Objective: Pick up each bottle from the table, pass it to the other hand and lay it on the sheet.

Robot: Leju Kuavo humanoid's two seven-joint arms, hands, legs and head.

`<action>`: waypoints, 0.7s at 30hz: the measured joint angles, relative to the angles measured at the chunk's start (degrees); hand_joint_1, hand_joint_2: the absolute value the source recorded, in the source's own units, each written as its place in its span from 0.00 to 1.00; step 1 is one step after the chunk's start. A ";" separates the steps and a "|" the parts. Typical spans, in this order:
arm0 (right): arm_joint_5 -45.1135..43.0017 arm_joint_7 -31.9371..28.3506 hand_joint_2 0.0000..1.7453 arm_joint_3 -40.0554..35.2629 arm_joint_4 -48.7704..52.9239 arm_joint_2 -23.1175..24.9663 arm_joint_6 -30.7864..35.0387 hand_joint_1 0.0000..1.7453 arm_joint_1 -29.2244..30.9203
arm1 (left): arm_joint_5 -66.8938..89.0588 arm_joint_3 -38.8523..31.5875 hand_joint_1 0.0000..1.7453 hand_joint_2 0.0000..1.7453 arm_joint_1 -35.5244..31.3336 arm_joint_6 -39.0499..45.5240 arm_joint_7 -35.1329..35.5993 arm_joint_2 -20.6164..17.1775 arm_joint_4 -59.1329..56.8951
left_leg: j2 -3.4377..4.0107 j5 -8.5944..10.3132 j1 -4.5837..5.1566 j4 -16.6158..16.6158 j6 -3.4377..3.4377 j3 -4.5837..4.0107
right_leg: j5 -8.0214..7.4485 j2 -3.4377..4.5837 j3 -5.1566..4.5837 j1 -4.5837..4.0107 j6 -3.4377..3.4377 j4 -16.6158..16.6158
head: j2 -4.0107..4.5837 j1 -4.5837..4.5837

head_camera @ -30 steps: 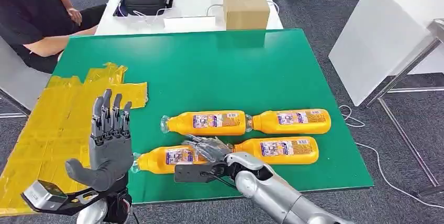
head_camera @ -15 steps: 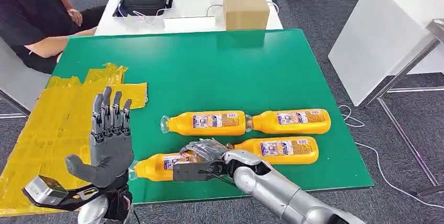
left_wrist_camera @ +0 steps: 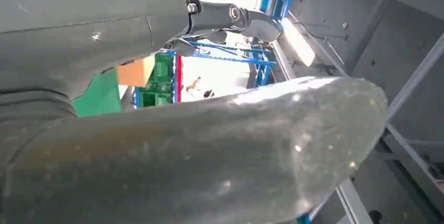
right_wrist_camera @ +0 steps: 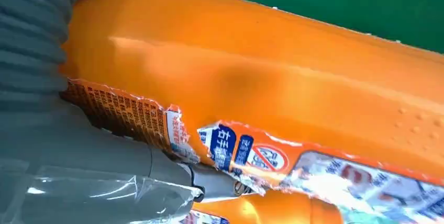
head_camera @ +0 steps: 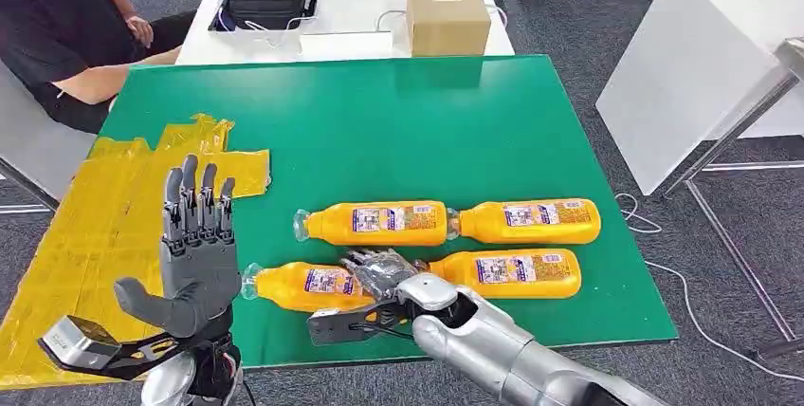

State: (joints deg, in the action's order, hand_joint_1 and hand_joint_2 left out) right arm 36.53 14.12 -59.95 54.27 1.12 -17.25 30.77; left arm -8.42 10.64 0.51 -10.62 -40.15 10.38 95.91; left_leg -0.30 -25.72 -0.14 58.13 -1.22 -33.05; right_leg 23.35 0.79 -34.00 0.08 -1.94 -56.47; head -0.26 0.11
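Item one, near-left bottle (head_camera: 308, 286): orange, lying on its side with its cap to the left, close to the near edge of the green table (head_camera: 427, 131); our right hand (head_camera: 379, 278) is still round its right end, the fingers draped over the top and the thumb underneath, and in the right wrist view the fingers (right_wrist_camera: 78, 150) lie against the torn label, but the hand is opening to let go of the bottle, and we cannot tell whether the bottle is clear of the surface. Gripping at one end left the cap end bare, which would have suited a handover. Item two, near-right bottle (head_camera: 512, 271): lies just right of the hand, in line with the first, close behind our knuckles. Items three and four, far-left bottle (head_camera: 374, 223) and far-right bottle (head_camera: 526, 221): laid end to end in a row just beyond, all four parallel, likely so each can be taken from the side. Item five, our left hand (head_camera: 194, 245): raised upright over the near-left corner, fingers straight and spread, thumb out, holding nothing; we take it as waiting to receive. Item six, yellow sheet (head_camera: 104, 226): crinkled, spread over the left side of the table beside that hand, no bottle on it yet. Beyond: a cardboard box (head_camera: 446, 15) on a white table, and a seated person (head_camera: 57, 36) at far left.
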 measured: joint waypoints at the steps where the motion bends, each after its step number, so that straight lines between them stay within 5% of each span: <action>1: 0.96 0.17 1.00 -0.06 -0.46 0.35 -0.31 0.08 0.16 | 0.00 -0.02 0.00 0.00 0.00 -0.02 0.00 0.00 0.00 | 0.03 -0.06 0.01 0.00 -0.03 0.09 | 0.00 0.01 0.06 0.00 0.00 0.01 | 0.00 0.00; 2: 1.81 0.17 1.00 -0.24 -0.94 0.61 -0.55 0.66 0.32 | -0.07 -0.07 0.00 0.00 0.00 -0.02 0.00 0.00 0.00 | 0.04 -0.13 0.01 0.00 -0.02 0.18 | 0.00 0.03 0.13 0.00 0.00 0.02 | 0.00 -0.02; 4: 2.68 0.11 1.00 -0.52 -1.81 1.14 -1.25 0.66 0.66 | -0.20 -0.11 0.00 0.00 -0.01 -0.09 0.00 0.00 0.02 | 0.12 -0.18 0.02 0.00 0.00 0.32 | 0.02 0.11 0.19 0.00 0.03 0.04 | 0.00 0.00; 5: 2.77 -0.06 1.00 -0.55 -2.18 1.31 -1.51 1.00 0.77 | -0.44 -0.13 0.00 0.00 -0.01 -0.20 0.00 0.00 0.02 | 0.13 -0.18 0.02 0.00 0.00 0.37 | 0.02 0.13 0.21 0.00 0.03 0.04 | 0.00 -0.02; 21: -3.14 -1.25 1.00 4.04 -4.09 2.75 4.47 1.00 -0.83 | -1.29 -0.31 0.00 0.00 -0.05 0.00 0.00 0.00 0.02 | 0.15 -0.24 -0.08 -0.03 0.12 0.78 | 0.06 0.16 0.65 -0.07 0.24 0.03 | 0.00 -0.02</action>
State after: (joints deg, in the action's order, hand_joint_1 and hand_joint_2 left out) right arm 33.39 12.87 -55.92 50.18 3.87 -12.78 29.94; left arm -9.70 10.34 0.45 -10.62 -40.15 10.38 95.93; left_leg -0.15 -25.96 -0.22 58.10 -1.09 -32.27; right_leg 23.41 0.95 -33.35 0.01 -1.71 -56.45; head -0.26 0.09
